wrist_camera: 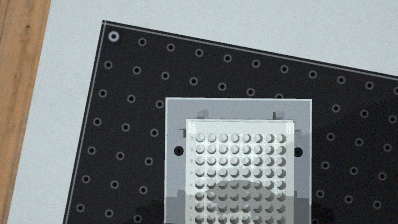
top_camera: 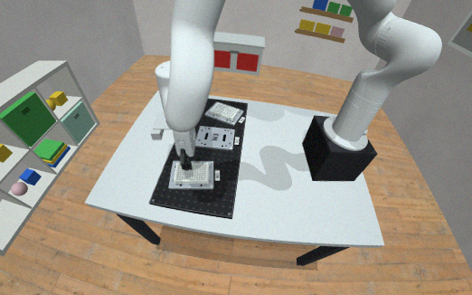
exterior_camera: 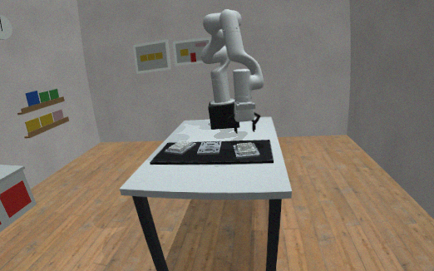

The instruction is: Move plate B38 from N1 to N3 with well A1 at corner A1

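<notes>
A white well plate [top_camera: 194, 174] [exterior_camera: 246, 150] [wrist_camera: 237, 165] sits in the grey nest [wrist_camera: 175, 125] at the near end of the black deck [top_camera: 187, 204] [exterior_camera: 263, 157] [wrist_camera: 130, 100]; I take it to be plate B38 on N1, though its label is too small to read. My gripper [top_camera: 185, 164] [exterior_camera: 245, 125] is open and empty. It hangs straight above this plate, well clear of it. The middle nest [top_camera: 216, 137] [exterior_camera: 209, 147] is empty. A second well plate [top_camera: 223, 113] [exterior_camera: 180, 147] sits on the far nest. My fingers do not show in the wrist view.
Small white signs [top_camera: 217, 174] lie on the deck beside the nests. The arm's black base block [top_camera: 338, 151] [exterior_camera: 222, 116] stands on the white table [top_camera: 291, 208] to the right. A shelf unit [top_camera: 24, 131] with coloured blocks stands off the table to the left.
</notes>
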`<state>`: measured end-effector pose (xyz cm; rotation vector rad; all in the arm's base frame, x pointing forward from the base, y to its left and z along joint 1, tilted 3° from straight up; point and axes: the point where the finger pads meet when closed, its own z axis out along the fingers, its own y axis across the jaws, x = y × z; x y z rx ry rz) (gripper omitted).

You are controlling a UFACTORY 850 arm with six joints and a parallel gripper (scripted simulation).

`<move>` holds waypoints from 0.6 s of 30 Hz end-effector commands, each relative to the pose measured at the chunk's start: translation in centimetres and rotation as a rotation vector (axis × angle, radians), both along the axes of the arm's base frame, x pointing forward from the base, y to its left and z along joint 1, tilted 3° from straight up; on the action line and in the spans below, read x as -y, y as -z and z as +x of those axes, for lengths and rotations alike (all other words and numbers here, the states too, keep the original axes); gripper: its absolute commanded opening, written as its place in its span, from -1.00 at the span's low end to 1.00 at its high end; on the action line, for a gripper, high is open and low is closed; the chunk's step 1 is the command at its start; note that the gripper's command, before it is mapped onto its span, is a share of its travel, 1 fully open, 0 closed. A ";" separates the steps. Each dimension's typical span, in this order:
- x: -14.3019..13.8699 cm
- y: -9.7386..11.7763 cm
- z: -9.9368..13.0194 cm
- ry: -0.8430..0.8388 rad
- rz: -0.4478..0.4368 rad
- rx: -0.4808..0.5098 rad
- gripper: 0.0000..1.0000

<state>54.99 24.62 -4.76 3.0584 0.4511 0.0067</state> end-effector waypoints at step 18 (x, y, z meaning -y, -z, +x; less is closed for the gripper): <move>0.1 3.2 0.1 0.000 0.001 0.002 1.00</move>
